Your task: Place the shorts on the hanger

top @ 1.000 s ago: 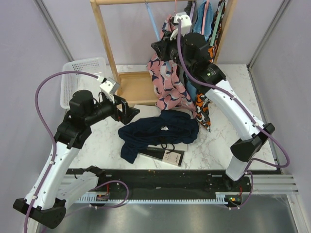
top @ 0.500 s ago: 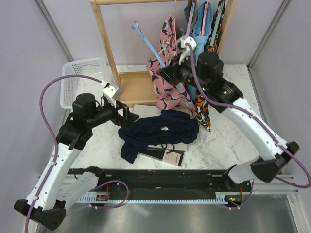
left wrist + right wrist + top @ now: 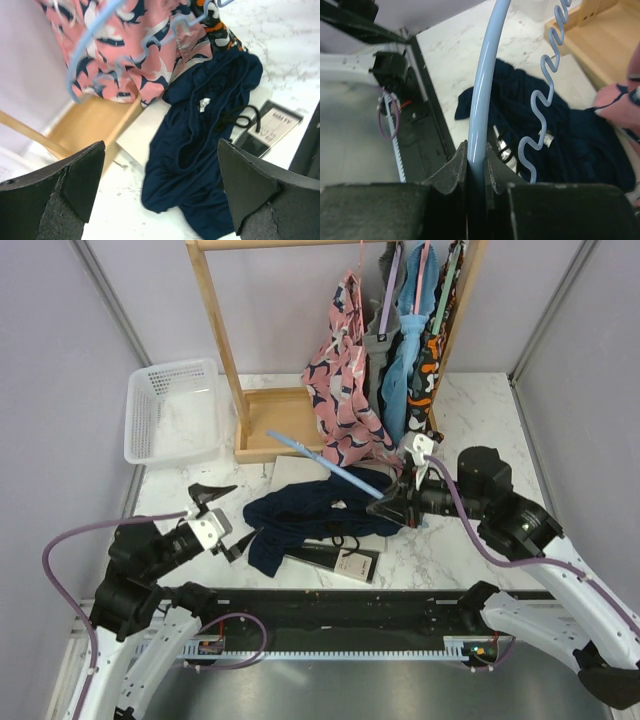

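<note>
Step in hand, imo: bringing the hanger to the shorts. Nothing is threaded yet.

The right claw [image 3: 396,508] is pinched narrow on the thin light-blue plastic hanger [image 3: 330,465]. In the right wrist cam the smooth tube sits tight betw the pads, w/ the wavy bit of the hanger just beside it. From the claw the hanger sticks out toward the far left, up in the air over the dark navy soft fabric shorts [image 3: 320,510].

The shorts lie crumpled on the white marble surface [image 3: 480,410], about mid-scene, near side of the light wooden clothes rack [image 3: 215,330]. They're partly on top of a flat dark packet [image 3: 340,560], and a white flat board [image 3: 295,472] touches their far edge. They're not lifted, and neither claw is touching them.

The left claw [image 3: 225,518] is spread wide w/ nothing in it, raised at the near left and just beside the shorts' left end. Its cam looks straight at the fabric. A pink bird-print garment [image 3: 340,390] hangs on the rack behind, and a white plastic basket [image 3: 170,410] sits far left. Neither is part of the job.

Next move, prob: the left claw goes to the free end of the hanger. The hanger is tilted rn, so it needs levelling first.
</note>
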You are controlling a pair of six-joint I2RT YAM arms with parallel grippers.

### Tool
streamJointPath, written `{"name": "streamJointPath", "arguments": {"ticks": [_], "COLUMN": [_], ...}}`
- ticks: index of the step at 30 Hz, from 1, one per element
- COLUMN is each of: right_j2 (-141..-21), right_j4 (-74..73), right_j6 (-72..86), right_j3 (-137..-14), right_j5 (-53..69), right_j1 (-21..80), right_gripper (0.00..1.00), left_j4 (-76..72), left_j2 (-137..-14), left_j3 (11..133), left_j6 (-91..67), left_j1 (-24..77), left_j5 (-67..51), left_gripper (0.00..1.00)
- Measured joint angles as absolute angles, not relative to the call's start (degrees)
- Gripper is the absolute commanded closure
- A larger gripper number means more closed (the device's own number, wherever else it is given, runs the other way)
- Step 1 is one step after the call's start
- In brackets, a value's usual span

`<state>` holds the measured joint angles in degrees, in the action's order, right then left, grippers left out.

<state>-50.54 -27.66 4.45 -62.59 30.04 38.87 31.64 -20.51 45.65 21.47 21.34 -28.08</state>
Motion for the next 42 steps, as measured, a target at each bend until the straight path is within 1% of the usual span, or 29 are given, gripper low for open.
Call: {"name": "streamJointPath", "arguments": {"ticks": [2, 5, 11, 13, 14, 15, 18, 20, 21, 22, 23, 24, 25, 26, 27, 28, 29, 30, 31, 33, 34, 37, 42], "right_j2": [-47.40, -45.06, -45.17, -44.97, -44.77, -44.62, -44.51, -44.56, -44.62, -44.73, -45.12, -45.34, -45.67, -46.04, -46.28, -46.57, -46.78, -46.92, -46.94, -46.74, -46.78, -49.56, -59.53], "right_j4": [-30.22, -33.69, -41.87, -45.47, -46.72, -47.92, -50.35, -51.33, -51.79, -52.10, -52.69, -53.04, -53.47, -53.60, -53.76, -53.63, -53.76, -53.63, -52.62, -49.71, -49.15, -49.34, -50.09], "right_j6": [2.48, -0.95, -9.15, -13.23, -14.81, -16.34, -19.31, -20.99, -21.82, -22.55, -23.55, -24.14, -24.64, -24.99, -24.45, -24.45, -24.49, -24.16, -23.70, -22.50, -22.83, -24.25, -25.32], "right_j3": [-60.12, -59.53, -59.72, -59.72, -59.72, -59.75, -60.07, -60.18, -60.25, -60.29, -60.49, -60.62, -60.86, -61.01, -61.36, -61.56, -61.60, -61.60, -61.58, -61.63, -61.89, -65.54, -76.73], "right_j5": [32.93, 37.82, 45.25, 46.19, 46.46, 46.70, 47.55, 48.49, 48.99, 49.41, 49.89, 50.22, 50.46, 50.28, 48.80, 48.07, 47.46, 47.62, 46.87, 44.12, 42.96, 40.97, 41.78], "right_j1": [38.85, 38.85, 38.89, 38.89, 38.89, 38.89, 38.89, 38.89, 38.89, 38.89, 38.89, 38.89, 38.89, 38.89, 38.22, 37.56, 37.54, 37.80, 38.30, 38.81, 38.79, 38.79, 38.81], "right_gripper": [1.00, 1.00, 1.00, 1.00, 1.00, 1.00, 1.00, 1.00, 1.00, 1.00, 1.00, 1.00, 0.92, 0.81, 0.67, 0.39, 0.29, 0.23, 0.15, 0.10, 0.02, 0.02, 0.02], "left_j4": [33.06, 33.45, 32.56, 32.42, 32.42, 32.40, 32.47, 32.42, 32.51, 32.49, 32.58, 32.58, 32.75, 32.80, 33.74, 34.00, 34.33, 34.61, 35.09, 36.23, 36.60, 38.26, 40.60], "left_j2": [-17.72, -18.09, -19.90, -21.37, -22.06, -23.00, -24.80, -25.52, -25.96, -26.63, -27.62, -28.60, -29.91, -31.18, -32.23, -32.91, -33.56, -34.09, -34.76, -35.68, -35.90, -36.40, -38.98], "left_j3": [44.93, 44.69, 39.97, 38.44, 38.09, 37.85, 37.63, 37.28, 37.04, 36.82, 36.77, 36.77, 36.82, 36.86, 36.97, 37.04, 37.39, 37.95, 38.76, 40.27, 40.71, 42.06, 44.99], "left_j6": [28.05, 34.26, 43.38, 45.39, 45.80, 46.26, 47.64, 48.45, 48.69, 48.84, 48.73, 48.47, 47.81, 48.58, 48.58, 48.18, 47.68, 46.68, 46.06, 45.19, 44.99, 44.88, 44.97], "left_j1": [21.34, 21.34, 21.34, 21.34, 21.34, 21.34, 21.34, 21.34, 21.34, 21.34, 21.34, 21.34, 21.34, 21.39, 21.43, 21.50, 21.50, 21.50, 21.45, 21.45, 21.45, 21.76, 24.80], "left_j5": [-30.50, -31.79, -34.11, -34.98, -35.22, -35.83, -38.26, -40.62, -41.36, -42.26, -42.74, -43.00, -43.70, -44.07, -44.66, -44.42, -44.03, -43.64, -43.57, -43.53, -43.48, -42.09, -36.10], "left_gripper": [0.01, 0.02, 0.03, 0.07, 0.10, 0.15, 0.19, 0.29, 0.40, 0.48, 0.69, 0.85, 0.98, 0.98, 0.98, 0.98, 0.98, 0.98, 0.98, 0.98, 0.98, 0.98, 0.98]}}
